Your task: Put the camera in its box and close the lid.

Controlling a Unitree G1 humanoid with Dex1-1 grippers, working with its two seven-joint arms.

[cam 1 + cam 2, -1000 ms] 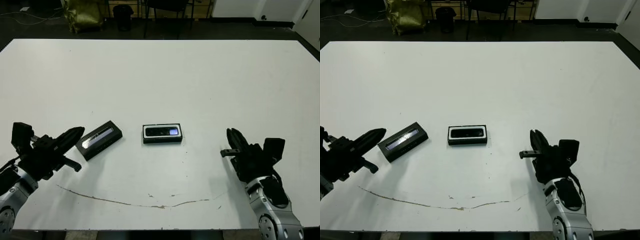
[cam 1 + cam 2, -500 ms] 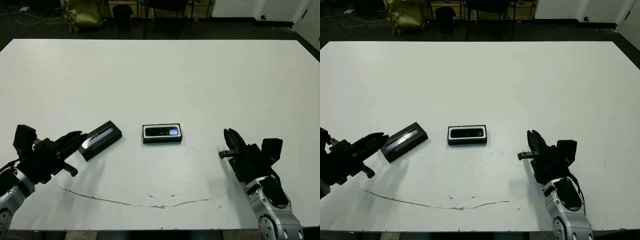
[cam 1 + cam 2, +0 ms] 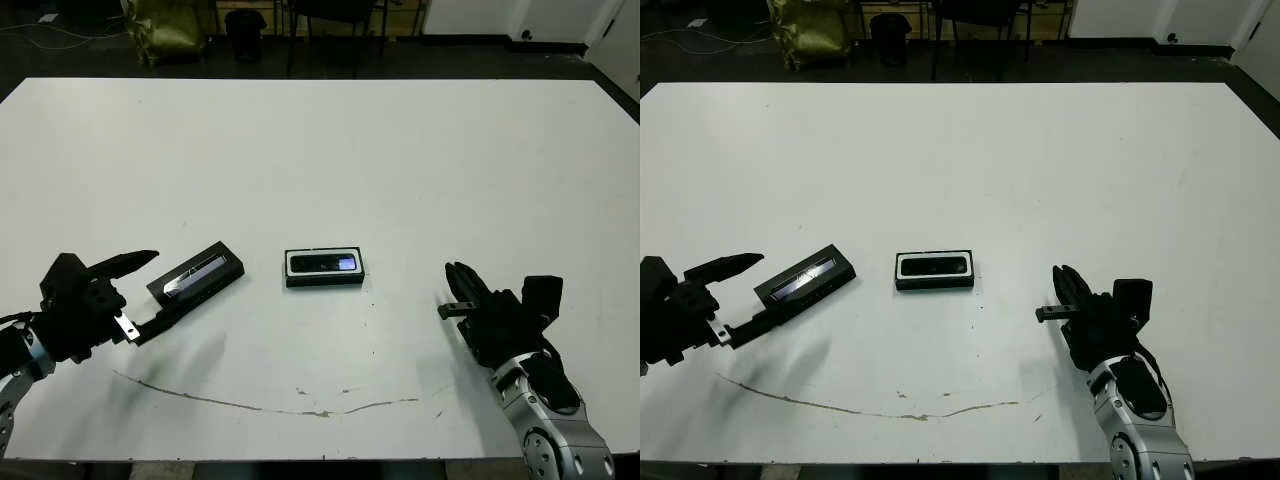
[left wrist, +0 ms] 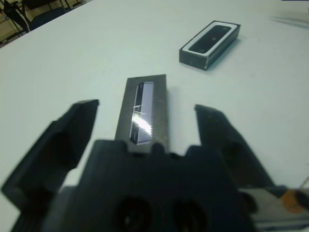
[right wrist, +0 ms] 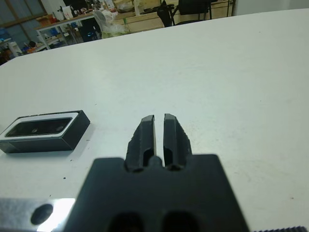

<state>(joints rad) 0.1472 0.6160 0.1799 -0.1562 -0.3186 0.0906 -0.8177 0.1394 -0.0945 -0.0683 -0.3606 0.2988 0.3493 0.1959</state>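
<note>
The box [image 3: 324, 279], a small black tray with a white lining, lies at the table's middle with the camera [image 3: 325, 263] lying inside it. To its left the lid [image 3: 200, 278] lies flat and askew, silver stripe up. My left gripper [image 3: 160, 286] is open, with one finger on each side of the lid's near end; the left wrist view shows the lid [image 4: 144, 113] between the spread fingers [image 4: 63, 140] and the box [image 4: 210, 37] beyond it. My right gripper [image 3: 453, 270] is shut and holds nothing, right of the box [image 5: 43, 131].
A thin brown crack or line [image 3: 260, 405] runs across the white table [image 3: 330, 150] near its front edge. Beyond the far edge stand a yellow bag [image 3: 165, 25] and chair legs on a dark floor.
My left gripper went from shut to open, and its fingers now straddle the lid's near end. The right gripper stayed shut and barely shifted.
</note>
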